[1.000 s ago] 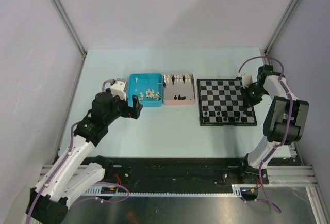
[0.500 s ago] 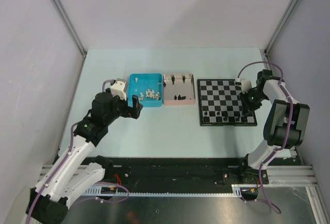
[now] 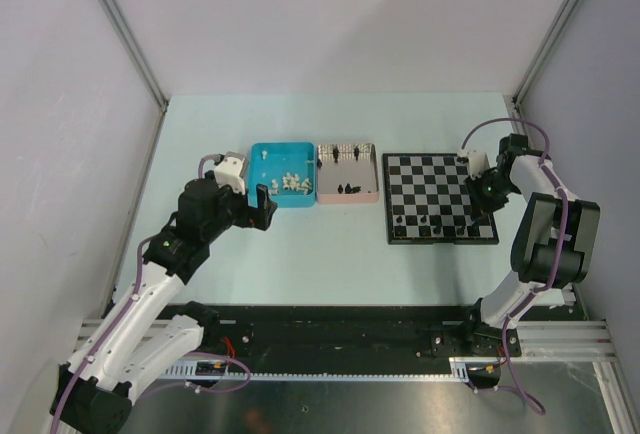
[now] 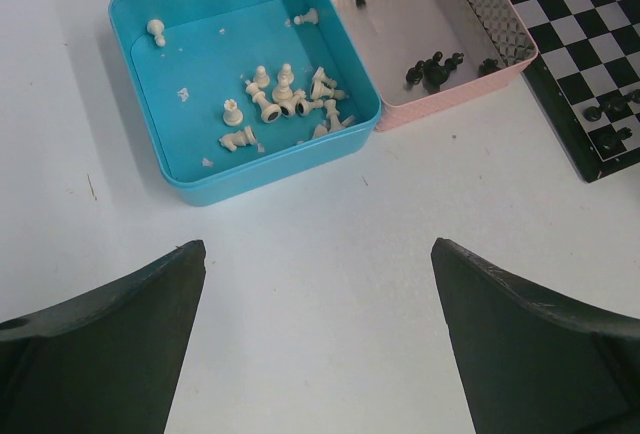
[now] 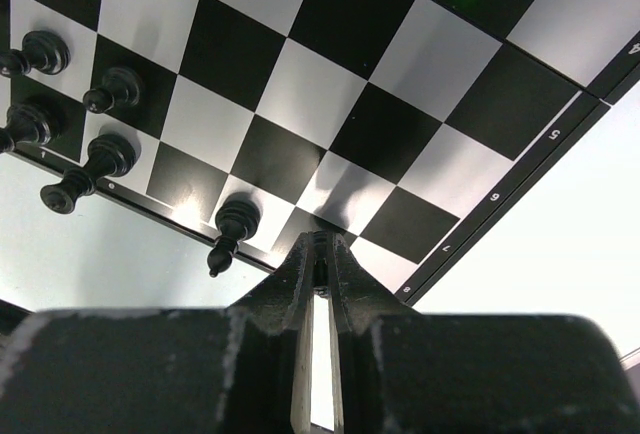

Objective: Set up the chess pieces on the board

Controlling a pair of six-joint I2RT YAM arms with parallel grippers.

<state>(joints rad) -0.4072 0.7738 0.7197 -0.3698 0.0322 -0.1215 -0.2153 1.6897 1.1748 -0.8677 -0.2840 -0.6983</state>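
Note:
The board (image 3: 430, 179) lies at the right of the table, with several black chess pieces (image 3: 440, 226) standing in its two near rows. My right gripper (image 3: 487, 189) hovers low over the board's near right corner (image 5: 400, 244), shut on a small black chess piece (image 5: 320, 265) pinched between its tips. A black bishop (image 5: 232, 229) stands one square to the left of it. White chess pieces (image 4: 275, 104) lie heaped in the blue tray (image 4: 150, 94). My left gripper (image 4: 318, 246) hangs open and empty above bare table, just in front of that tray.
A pink tray (image 4: 450, 99) holding a few black pieces (image 4: 432, 69) sits between the blue tray and the board (image 4: 590, 64). Grey walls enclose the table on the left, back and right. The arms' base rail runs along the near edge.
My right gripper has shifted slightly toward the near side along the board's right edge, still shut on the piece. The left arm has not moved.

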